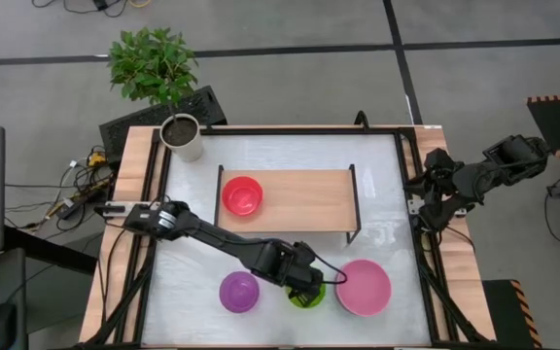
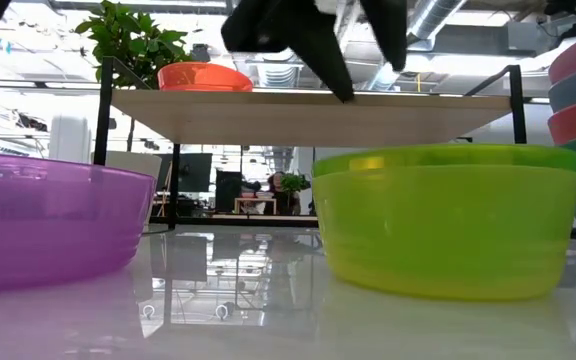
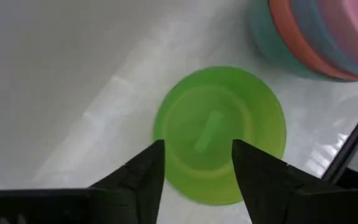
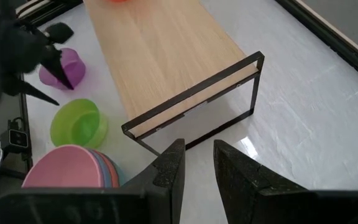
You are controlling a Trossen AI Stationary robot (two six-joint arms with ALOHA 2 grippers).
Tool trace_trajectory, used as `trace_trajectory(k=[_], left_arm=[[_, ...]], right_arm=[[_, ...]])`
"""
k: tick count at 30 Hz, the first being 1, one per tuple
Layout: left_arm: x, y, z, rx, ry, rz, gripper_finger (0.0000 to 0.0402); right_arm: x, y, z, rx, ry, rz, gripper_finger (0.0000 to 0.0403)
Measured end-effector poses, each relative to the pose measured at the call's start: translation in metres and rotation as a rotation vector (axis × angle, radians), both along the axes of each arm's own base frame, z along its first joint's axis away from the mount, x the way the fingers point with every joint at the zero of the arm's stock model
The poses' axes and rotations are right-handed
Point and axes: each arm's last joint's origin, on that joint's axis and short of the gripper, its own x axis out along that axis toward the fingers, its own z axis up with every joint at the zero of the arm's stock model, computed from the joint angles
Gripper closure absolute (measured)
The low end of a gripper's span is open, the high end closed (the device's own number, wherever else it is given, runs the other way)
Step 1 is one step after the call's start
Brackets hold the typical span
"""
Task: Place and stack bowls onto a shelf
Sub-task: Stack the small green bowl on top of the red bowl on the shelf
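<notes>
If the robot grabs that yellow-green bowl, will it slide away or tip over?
The yellow-green bowl looks like thin plastic, so it is probably light. The white table is shiny, so a nudge may make it slide. It sits low and wide, so it probably won't tip. The left tool hovers open above it.

Left arm stretched diagonally across the tabletop, wrist bent downward; left pincer (image 1: 306, 288) fingers parted, pointing down. Right arm folded at the right edge; right pincer (image 4: 196, 163) fingers slightly apart.
</notes>
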Motion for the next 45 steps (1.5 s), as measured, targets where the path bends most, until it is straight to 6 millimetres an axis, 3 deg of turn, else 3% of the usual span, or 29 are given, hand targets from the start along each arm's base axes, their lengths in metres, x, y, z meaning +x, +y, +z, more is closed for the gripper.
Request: trace_trajectory(k=[13,20,28,37,45], left_arm=[[0.003,-0.005,-0.040,0.017,0.132,0.089,0.0228],[-0.004,-0.001,-0.042,0.056,0.179,0.187,0.0228],[-0.005,-0.003,-0.040,0.030,0.187,0.177,0.0228],[0.000,-0.005,-0.052,0.000,0.198,0.117,0.0280],[-0.001,-0.004,-0.049,0.026,0.189,0.126,0.0314]], right_arm=[[-0.002,-0.001,0.000,-0.003,0.005,0.000,0.0290],[-0.002,-0.001,-0.001,-0.004,0.009,0.000,0.0290],[-0.002,-0.001,-0.001,-0.004,0.008,0.000,0.0290],[-0.002,-0.001,-0.001,-0.004,0.008,0.000,0.0290],[-0.002,-0.001,-0.001,-0.004,0.008,0.000,0.0290]])
